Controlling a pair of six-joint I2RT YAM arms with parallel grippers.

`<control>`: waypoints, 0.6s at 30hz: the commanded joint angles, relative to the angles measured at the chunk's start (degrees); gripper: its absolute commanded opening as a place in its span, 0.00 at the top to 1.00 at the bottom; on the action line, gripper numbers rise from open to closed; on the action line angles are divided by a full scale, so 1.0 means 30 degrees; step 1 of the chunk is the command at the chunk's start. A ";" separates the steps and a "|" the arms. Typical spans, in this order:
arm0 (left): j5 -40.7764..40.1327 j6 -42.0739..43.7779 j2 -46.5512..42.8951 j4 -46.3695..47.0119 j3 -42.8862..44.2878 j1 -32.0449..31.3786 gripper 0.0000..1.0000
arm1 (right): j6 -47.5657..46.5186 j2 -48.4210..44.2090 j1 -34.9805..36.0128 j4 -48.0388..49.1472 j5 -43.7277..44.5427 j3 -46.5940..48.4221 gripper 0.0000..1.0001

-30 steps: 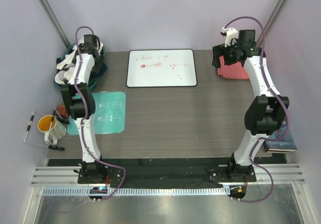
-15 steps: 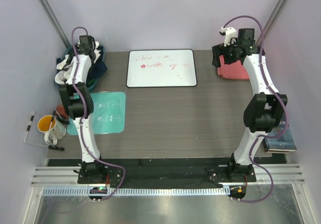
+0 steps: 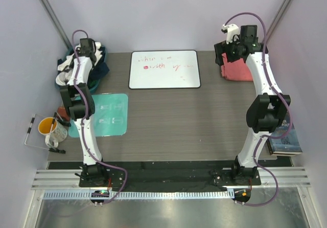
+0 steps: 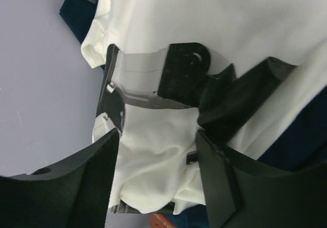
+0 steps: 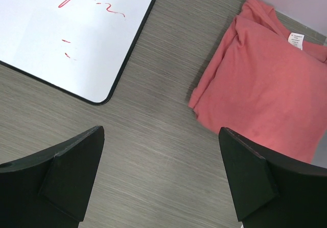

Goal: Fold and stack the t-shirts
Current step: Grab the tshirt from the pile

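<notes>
The cream-white t-shirt (image 3: 66, 67) lies bunched in a pile at the table's far left corner. My left gripper (image 3: 85, 49) hangs over it. In the left wrist view the gripper (image 4: 158, 131) is open, and a fold of the white shirt (image 4: 153, 161) fills the gap and touches both fingers. The salmon-red t-shirt (image 3: 237, 70) lies roughly folded at the far right corner. My right gripper (image 3: 228, 49) hovers just left of it. In the right wrist view it (image 5: 161, 129) is open and empty above bare table, with the salmon shirt (image 5: 265, 85) to the upper right.
Dark blue cloth (image 3: 100, 69) lies mixed into the left pile, with a grey and black plastic piece (image 4: 153, 80) on it. The whiteboard (image 3: 163, 69) lies at the far middle and the teal board (image 3: 110, 115) at the left. A mug (image 3: 51, 131) and books (image 3: 286, 143) sit off the table's sides.
My left gripper has moved slightly left over the cloth pile. My right gripper has moved slightly back beside the salmon shirt.
</notes>
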 commanded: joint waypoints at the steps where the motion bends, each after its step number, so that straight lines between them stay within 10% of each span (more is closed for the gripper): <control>1: 0.0946 -0.0389 0.0628 -0.0587 0.0077 0.0347 0.42 | -0.0189 -0.0115 0.0331 0.0127 0.0451 0.0795 0.00; 10: 0.1942 -0.1004 0.2152 -0.1466 0.1775 0.0699 0.74 | -0.0599 -0.0319 0.0361 0.0127 0.1007 0.0620 0.00; 12: 0.2059 -0.1091 0.2066 -0.1202 0.1688 0.0786 1.00 | -0.0716 -0.0437 0.0887 0.0127 0.1066 0.0502 0.00; 18: 0.4308 -0.3022 -0.0068 -0.0705 0.1220 0.0904 1.00 | -0.1097 -0.0701 0.1092 0.0127 0.1564 0.0208 0.00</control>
